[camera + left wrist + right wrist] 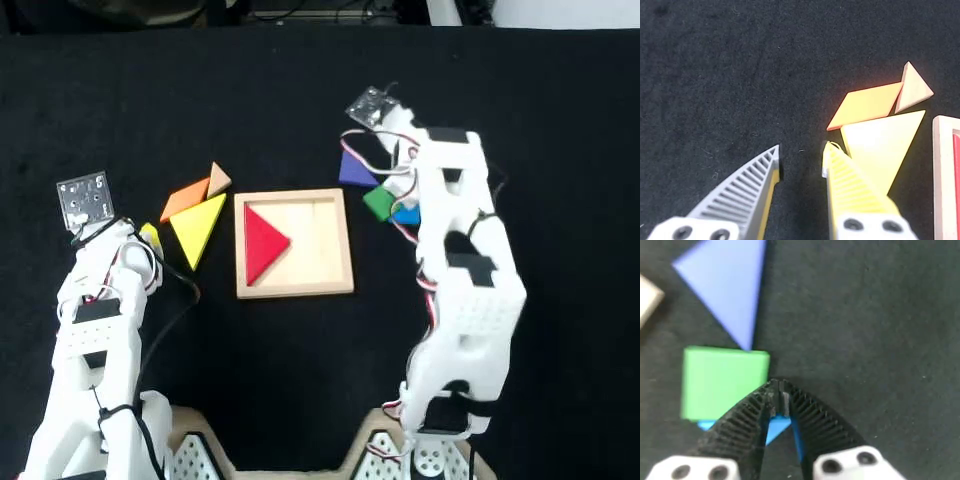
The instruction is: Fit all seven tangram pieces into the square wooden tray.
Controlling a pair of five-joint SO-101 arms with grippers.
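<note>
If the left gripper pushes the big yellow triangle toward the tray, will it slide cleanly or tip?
Likely stiff: the yellow triangle looks like a solid flat wooden piece. Lying flat, it should slide, not tip or roll, though the black fuzzy table may drag. The orange parallelogram seems to touch its edge, so it may shift too.

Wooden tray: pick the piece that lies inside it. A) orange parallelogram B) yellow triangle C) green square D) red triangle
D: the red triangle lies flat inside the wooden tray, against its left wall in the high view.
</note>
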